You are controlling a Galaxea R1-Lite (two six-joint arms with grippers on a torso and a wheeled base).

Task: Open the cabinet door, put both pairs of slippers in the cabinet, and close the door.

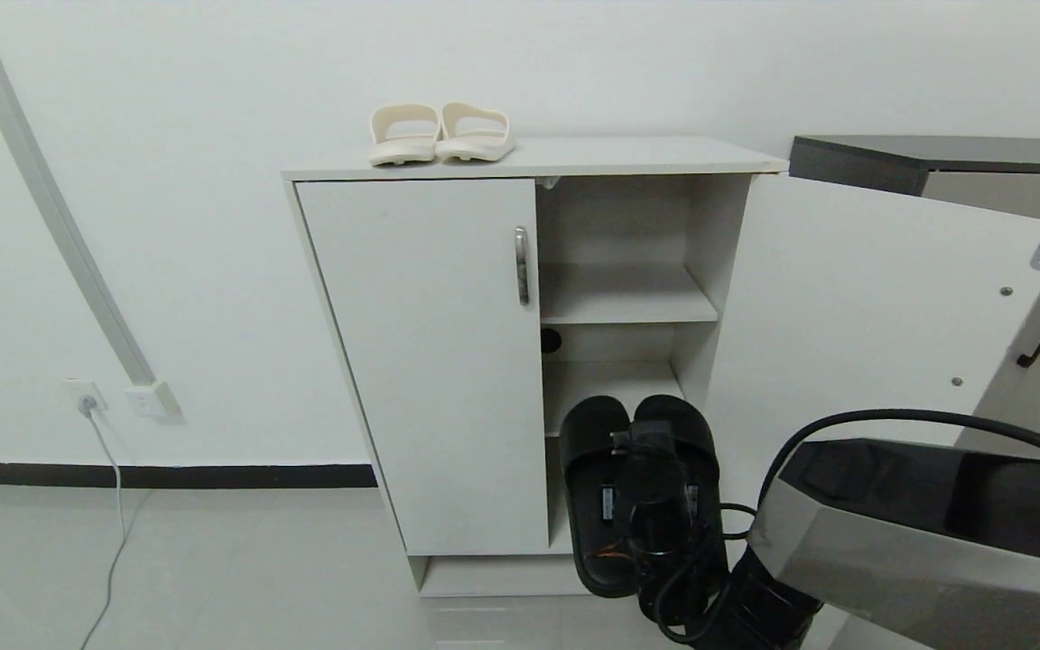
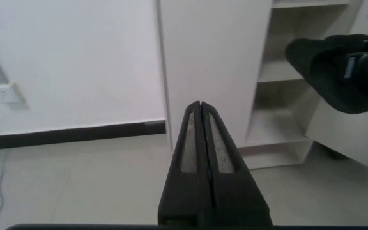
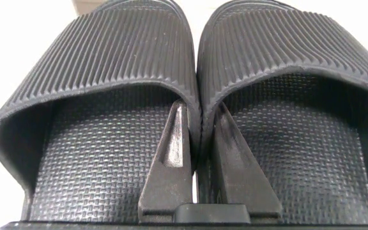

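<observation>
Two pairs of slippers: one black pair [image 1: 588,469] pinched by the right gripper [image 3: 200,108], one cream pair [image 1: 470,134] high above and beyond it. One white cabinet [image 1: 628,155] has two doors, an open door [image 1: 863,307] just right of that gripper and a closed door [image 1: 421,361] to its left. Two shelves [image 1: 624,293] sit past its tips. Two wall plates [image 1: 148,398] lie far left.

A plain white wall [image 1: 168,135] fills the upper frame and meets a pale grey tiled floor [image 1: 213,569] along a black skirting strip [image 1: 159,475]. A flat grey duct [image 1: 41,194] slants down the upper left to two white wall sockets [image 1: 152,398]. A thin white cable [image 1: 114,524] hangs from one, apparently plugged in. At far right stands a grey cupboard with a dark top [image 1: 953,153] and two black bar handles [image 1: 1039,329].
</observation>
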